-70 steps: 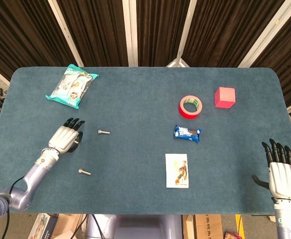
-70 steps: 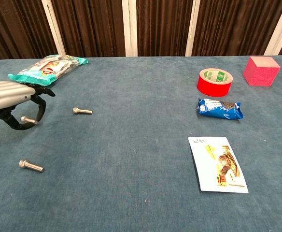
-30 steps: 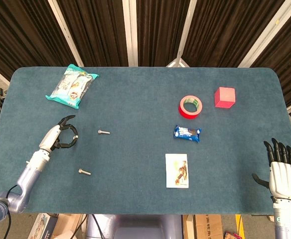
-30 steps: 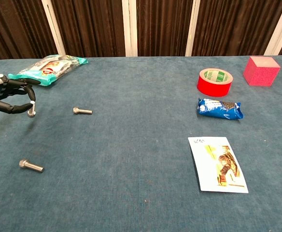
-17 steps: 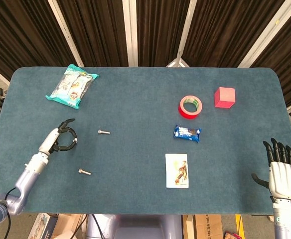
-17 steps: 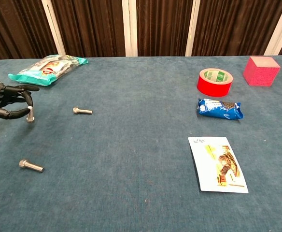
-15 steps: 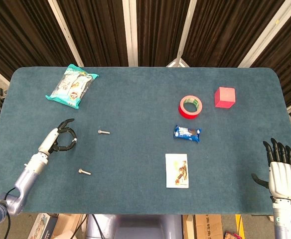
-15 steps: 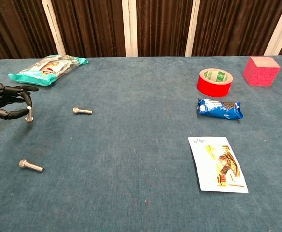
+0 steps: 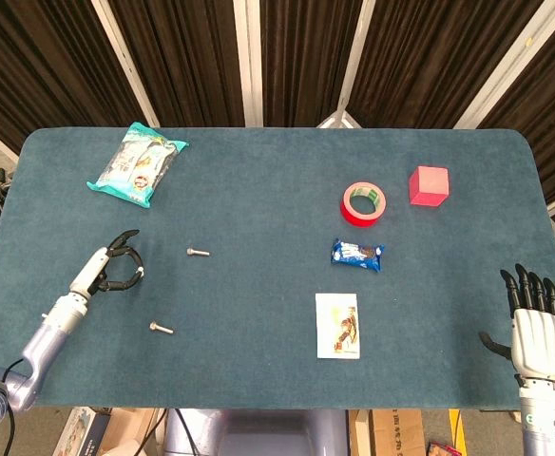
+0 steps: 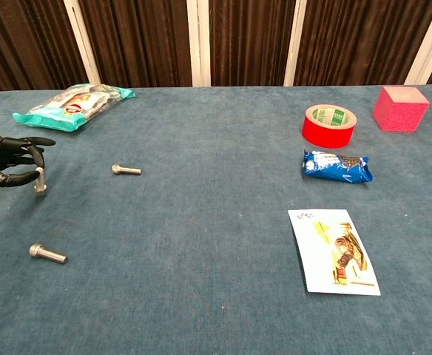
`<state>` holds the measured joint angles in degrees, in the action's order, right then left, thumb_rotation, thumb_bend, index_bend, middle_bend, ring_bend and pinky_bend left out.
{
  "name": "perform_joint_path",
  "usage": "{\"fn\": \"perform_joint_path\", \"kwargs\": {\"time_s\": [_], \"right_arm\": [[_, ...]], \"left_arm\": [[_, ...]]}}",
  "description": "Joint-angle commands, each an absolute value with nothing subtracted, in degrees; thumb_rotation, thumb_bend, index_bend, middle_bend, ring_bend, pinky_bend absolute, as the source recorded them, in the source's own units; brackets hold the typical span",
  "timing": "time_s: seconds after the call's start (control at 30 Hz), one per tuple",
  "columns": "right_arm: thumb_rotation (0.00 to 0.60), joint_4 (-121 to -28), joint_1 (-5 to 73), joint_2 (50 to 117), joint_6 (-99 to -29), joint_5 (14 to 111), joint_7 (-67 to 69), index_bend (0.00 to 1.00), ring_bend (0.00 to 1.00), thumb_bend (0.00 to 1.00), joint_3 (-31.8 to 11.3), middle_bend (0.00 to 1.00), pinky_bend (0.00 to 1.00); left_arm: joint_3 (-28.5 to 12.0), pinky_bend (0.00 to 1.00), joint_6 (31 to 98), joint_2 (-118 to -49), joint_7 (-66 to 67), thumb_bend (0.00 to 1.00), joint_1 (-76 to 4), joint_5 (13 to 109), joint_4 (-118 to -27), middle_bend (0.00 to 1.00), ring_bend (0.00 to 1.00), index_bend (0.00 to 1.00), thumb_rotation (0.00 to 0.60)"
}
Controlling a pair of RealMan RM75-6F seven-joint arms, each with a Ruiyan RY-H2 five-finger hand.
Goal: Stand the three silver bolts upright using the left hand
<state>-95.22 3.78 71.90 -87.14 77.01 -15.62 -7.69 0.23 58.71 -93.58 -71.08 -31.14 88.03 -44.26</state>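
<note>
At the near left part of the blue table [image 9: 277, 190], the left hand [image 9: 106, 271] holds one silver bolt [image 10: 40, 180] pinched between its fingertips [image 10: 37, 171]. That bolt hangs roughly upright, head down, with its lower end at or just above the table; whether it touches cannot be told. The hand's other fingers are spread out past the pinch.

Just beyond the hand toward the table's middle lies a second bolt [image 9: 198, 253], flat on its side and apart from the fingers. Nearer the robot than the hand, a third bolt [image 9: 161, 328] also lies on its side, well clear of the hand.

Farther back from the left hand, toward the far edge, sits a teal snack bag [image 9: 137, 163].

The right hand [image 9: 538, 328] hovers at the near right corner of the table, palm down, fingers extended side by side and holding nothing. Well toward the middle from it lies a white card [image 9: 338, 325] with a picture on it, and beyond that a small blue wrapper [image 9: 357, 254]. Farther still from the right hand stand a red tape roll [image 9: 364, 203] and, just beside it, a pink cube [image 9: 429, 185].
</note>
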Motion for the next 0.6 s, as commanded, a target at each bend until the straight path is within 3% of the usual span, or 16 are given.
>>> {"fn": "perform_joint_path", "kwargs": {"time_s": [0.03, 0.6], "right_arm": [[0.6, -95.23, 3.77, 71.89, -87.14, 77.01, -15.65, 0.12, 0.0, 0.0, -7.68, 0.04, 0.0], [0.6, -95.07, 3.8, 72.01, -87.09, 76.81, -15.88, 0.12, 0.0, 0.0, -7.78, 0.04, 0.0]], "left_arm": [[0.54, 0.0, 58.69, -93.49, -71.66, 0.56, -31.14, 88.3, -43.89, 0.04, 0.0, 0.55, 0.6], [1.72, 0.0, 58.79, -92.83, -71.09, 0.51, -31.39, 89.22, -43.17, 0.02, 0.0, 0.5, 0.6]]}}
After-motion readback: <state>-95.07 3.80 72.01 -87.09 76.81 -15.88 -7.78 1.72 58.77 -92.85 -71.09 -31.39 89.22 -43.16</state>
